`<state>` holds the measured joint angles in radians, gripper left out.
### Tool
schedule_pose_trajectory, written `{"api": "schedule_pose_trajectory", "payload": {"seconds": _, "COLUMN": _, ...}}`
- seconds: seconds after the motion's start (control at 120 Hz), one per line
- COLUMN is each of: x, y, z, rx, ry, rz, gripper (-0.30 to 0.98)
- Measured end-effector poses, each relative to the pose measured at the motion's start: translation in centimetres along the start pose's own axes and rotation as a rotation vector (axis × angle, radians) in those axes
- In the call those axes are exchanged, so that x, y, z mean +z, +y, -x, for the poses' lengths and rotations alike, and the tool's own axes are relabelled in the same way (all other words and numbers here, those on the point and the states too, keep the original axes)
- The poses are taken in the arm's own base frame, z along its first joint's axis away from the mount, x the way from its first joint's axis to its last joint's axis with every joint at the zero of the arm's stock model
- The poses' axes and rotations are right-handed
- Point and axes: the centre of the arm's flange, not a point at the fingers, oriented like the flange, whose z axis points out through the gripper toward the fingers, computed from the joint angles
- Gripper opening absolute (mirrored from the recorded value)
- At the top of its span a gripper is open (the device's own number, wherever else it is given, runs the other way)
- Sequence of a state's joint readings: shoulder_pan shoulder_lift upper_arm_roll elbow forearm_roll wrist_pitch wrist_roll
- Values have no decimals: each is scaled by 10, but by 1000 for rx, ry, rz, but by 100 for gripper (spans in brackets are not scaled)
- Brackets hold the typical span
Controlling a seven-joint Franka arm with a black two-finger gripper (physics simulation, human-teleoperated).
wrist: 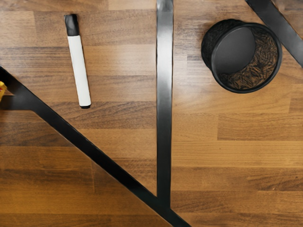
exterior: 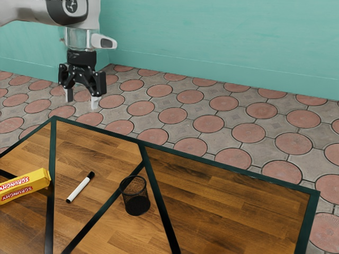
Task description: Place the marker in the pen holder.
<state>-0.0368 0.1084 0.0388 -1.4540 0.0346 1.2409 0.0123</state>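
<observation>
Currently end effector point(exterior: 82, 99) released, fingers apart, up off the worktop point(exterior: 228, 201); marker point(exterior: 79, 190) lying flat on it between yellow packet point(exterior: 24, 185) and upright mesh pen holder point(exterior: 136, 197), touching neither.

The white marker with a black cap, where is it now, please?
The marker lies on the wooden table toward the exterior view's left, between the yellow rectangular package and black mesh pen holder.

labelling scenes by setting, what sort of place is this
Probably a simulated, plain tiled room: a teal wall, a floor of reddish discs set in grey, and a wood-topped table with dark metal strips.
</observation>
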Motion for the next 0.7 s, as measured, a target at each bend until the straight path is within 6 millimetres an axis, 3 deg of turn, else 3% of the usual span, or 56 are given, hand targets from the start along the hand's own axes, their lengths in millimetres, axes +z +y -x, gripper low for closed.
{"api": "schedule_pose_trajectory", "payload": {"seconds": 0.158, "x": -14, "y": 1, "z": -12, "rx": 9, "ry": 145, "rz": -4, "gripper": 69}}
{"api": "schedule_pose_trajectory", "payload": {"seconds": 0.208, "x": -9, "y": 1, "z": -10, "rx": 11, "ry": 165, "rz": -5, "gripper": 69}}
{"api": "schedule_pose_trajectory", "payload": {"seconds": 0.358, "x": 86, "y": -8, "z": -24, "rx": 4, "ry": 112, "rz": 0, "gripper": 69}}
{"api": "schedule_pose_trajectory", "payload": {"seconds": 0.467, "x": 143, "y": -22, "z": -30, "rx": -12, "ry": 113, "rz": -3, "gripper": 69}}
{"api": "schedule_pose_trajectory", "payload": {"seconds": 0.7, "x": 216, "y": -56, "z": -40, "rx": -67, "ry": 143, "rz": 6, "gripper": 69}}
